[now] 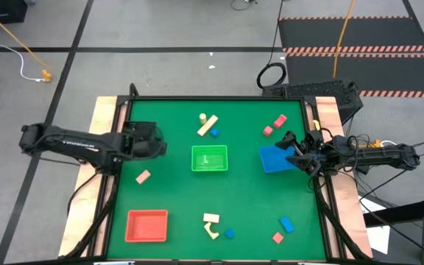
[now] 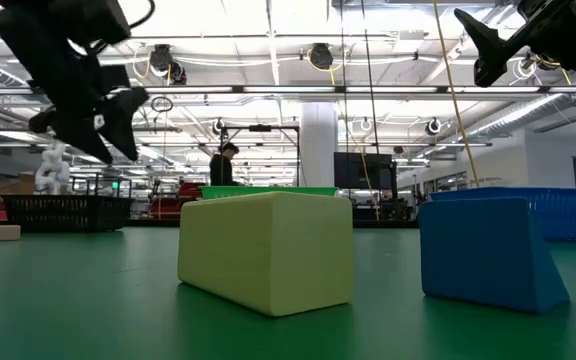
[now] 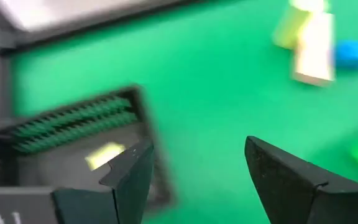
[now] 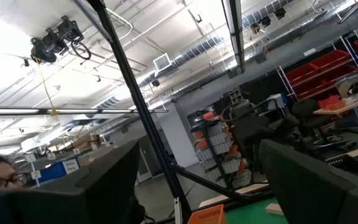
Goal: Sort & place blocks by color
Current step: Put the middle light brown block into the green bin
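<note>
Small blocks lie scattered on the green table: a cream bar (image 1: 207, 126) with a yellow-green piece and a blue one (image 1: 215, 132) at the far middle, pink ones (image 1: 280, 120) at the far right, and a pink one (image 1: 143, 177) at the left. More blocks (image 1: 212, 225) lie along the near edge. A pale yellow block (image 3: 104, 155) lies in the black tray (image 3: 73, 134). My left gripper (image 3: 191, 152) hangs open and empty above that tray's inner edge (image 1: 159, 141). My right gripper (image 4: 197, 152) waits open and tipped upward at the right edge (image 1: 294, 151).
A green tray (image 1: 209, 168) with a block in it stands mid-table. A blue tray (image 1: 273, 160) sits beside my right gripper and a red tray (image 1: 146, 225) at the near left. In the low view, a yellow-green block (image 2: 266, 250) and a blue block (image 2: 488, 250) stand close to the camera.
</note>
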